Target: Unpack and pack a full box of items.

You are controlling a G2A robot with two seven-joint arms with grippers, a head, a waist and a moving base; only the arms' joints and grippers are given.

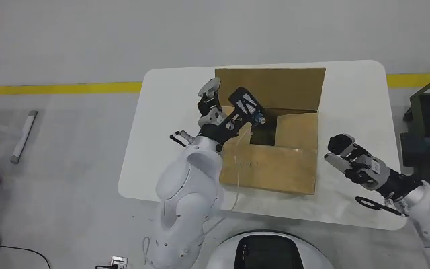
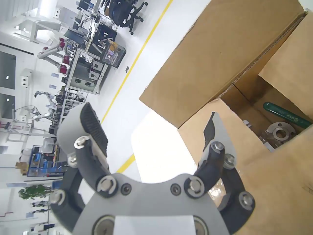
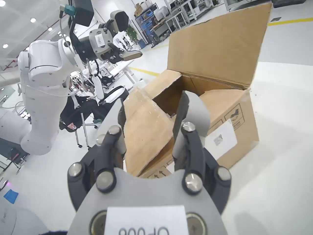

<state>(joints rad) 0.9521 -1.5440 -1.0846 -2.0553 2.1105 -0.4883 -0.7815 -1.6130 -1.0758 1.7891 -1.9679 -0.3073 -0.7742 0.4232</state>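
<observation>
An open cardboard box [image 1: 275, 87] stands on the white table [image 1: 168, 134], only its back flap folded outward. Inside the box [image 2: 220, 57] lie a green-handled tool [image 2: 286, 116] and a round metal flange [image 2: 281, 130]. My left gripper [image 1: 209, 99] hangs open above the box's left rim, nothing between its fingers [image 2: 94, 128]. My right gripper [image 1: 334, 151] is open and empty over the table just right of the box [image 3: 220, 57]. The right wrist view has the left gripper [image 3: 122, 54] raised beyond the box's far side.
Bare table lies left and right of the box. A yellow floor line [image 1: 67, 87] runs behind the table. A grey bar [image 1: 23, 134] lies on the floor to the left. Dark equipment [image 1: 416, 121] stands past the table's right edge.
</observation>
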